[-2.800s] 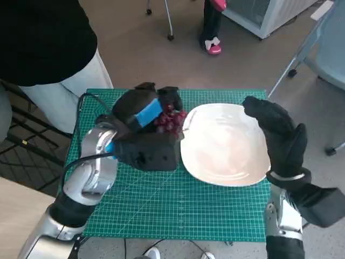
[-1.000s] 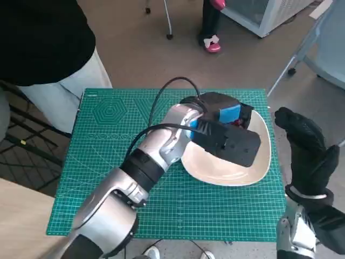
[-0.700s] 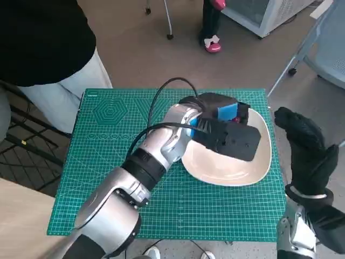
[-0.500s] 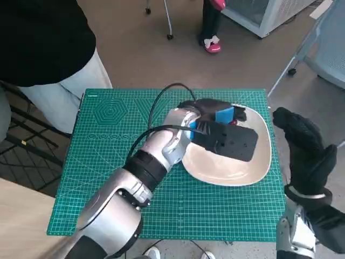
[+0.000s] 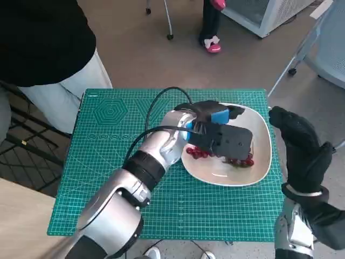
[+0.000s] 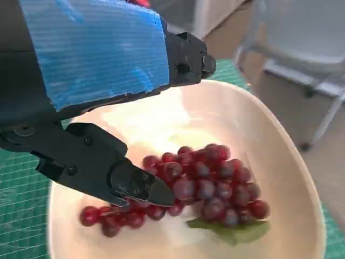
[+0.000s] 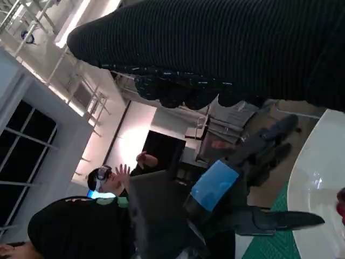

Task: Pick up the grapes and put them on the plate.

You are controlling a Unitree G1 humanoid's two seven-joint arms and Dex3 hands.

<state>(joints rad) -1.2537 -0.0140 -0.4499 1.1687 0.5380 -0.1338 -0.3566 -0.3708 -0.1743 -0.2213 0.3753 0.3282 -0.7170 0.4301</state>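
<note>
My left hand [image 5: 218, 127] let go half second back: fingers spread, holding nothing. Grapes [image 6: 199, 183] lay in plate [image 5: 262, 140], uncovered. Placement looked done. Right hand [image 5: 299, 148] idle beside plate rim, probably unclenched, view poor.

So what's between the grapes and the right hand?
Head view: only bare plate, its rim and a strip of green mat separate the grapes from the right hand.
</note>
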